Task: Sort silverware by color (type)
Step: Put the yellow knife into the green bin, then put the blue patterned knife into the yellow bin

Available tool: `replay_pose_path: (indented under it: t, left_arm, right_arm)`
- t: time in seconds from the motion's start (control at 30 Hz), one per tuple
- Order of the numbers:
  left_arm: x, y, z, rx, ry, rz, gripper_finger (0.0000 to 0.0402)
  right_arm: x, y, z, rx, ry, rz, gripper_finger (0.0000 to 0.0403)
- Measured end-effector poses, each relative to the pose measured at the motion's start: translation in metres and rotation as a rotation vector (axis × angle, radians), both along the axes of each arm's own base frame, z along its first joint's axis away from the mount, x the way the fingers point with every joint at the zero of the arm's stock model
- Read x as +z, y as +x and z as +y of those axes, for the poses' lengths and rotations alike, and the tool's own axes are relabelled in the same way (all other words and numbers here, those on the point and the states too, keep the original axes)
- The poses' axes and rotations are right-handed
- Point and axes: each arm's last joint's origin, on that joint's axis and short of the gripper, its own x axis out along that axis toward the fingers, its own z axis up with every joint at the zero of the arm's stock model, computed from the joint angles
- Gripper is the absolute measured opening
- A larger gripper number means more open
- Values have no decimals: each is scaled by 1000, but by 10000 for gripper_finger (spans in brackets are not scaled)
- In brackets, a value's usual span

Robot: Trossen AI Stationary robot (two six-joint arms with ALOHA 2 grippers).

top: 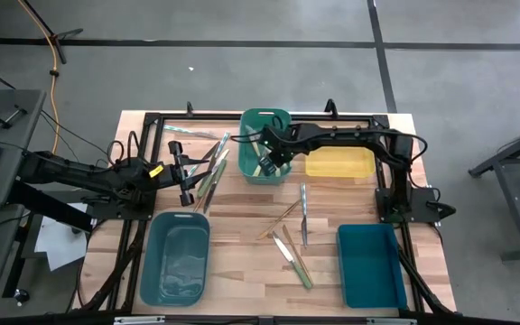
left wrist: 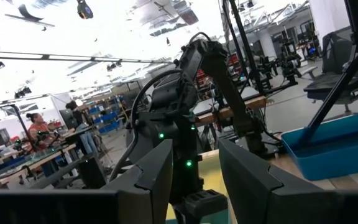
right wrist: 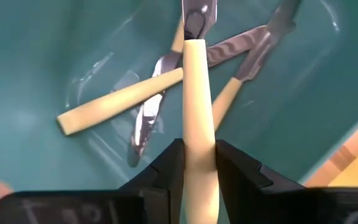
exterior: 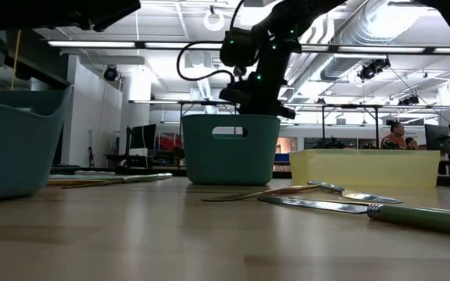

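My right gripper [top: 265, 163] hangs over the green bin [top: 264, 135] at the table's far middle, shut on a pale-yellow-handled utensil [right wrist: 197, 93] that points down into it. Other pale-handled silverware [right wrist: 117, 102] lies crossed on the bin's floor. My left gripper [top: 186, 173] waits open at the table's left, nothing between its fingers [left wrist: 154, 180]. Loose silverware lies flat beside it [top: 211, 171] and in the table's middle [top: 302, 212], [top: 292, 253]. My right gripper pinches the utensil's pale handle [right wrist: 199, 146] between its two fingers, at the handle's free end. The fingers come from above, slanting steeply down, and lie along the handle. The metal end [right wrist: 199, 15] points down into the bin; whether it touches the floor I cannot tell.
A yellow bin [top: 339, 163] stands right of the green one. A teal bin [top: 174, 259] sits at the near left and a blue bin [top: 371, 264] at the near right. Bare wood shows between the near bins. People show in the room beyond [exterior: 397, 133].
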Motion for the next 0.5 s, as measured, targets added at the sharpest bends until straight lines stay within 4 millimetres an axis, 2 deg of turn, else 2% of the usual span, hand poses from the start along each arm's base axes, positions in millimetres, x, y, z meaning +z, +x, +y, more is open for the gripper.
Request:
replay_pose_path:
  t: [0.2, 0.37, 0.5]
  left_arm:
    - [0, 0, 0, 0, 0, 0, 126]
    - [0, 0, 0, -1, -1, 0, 126]
    - [0, 0, 0, -1, -2, 1, 126]
  right_arm:
    - [0, 1, 1, 55, -17, 7, 117]
    - [1, 0, 1, 117, -38, 22, 131]
    - [20, -6, 4, 188, -105, 19, 132]
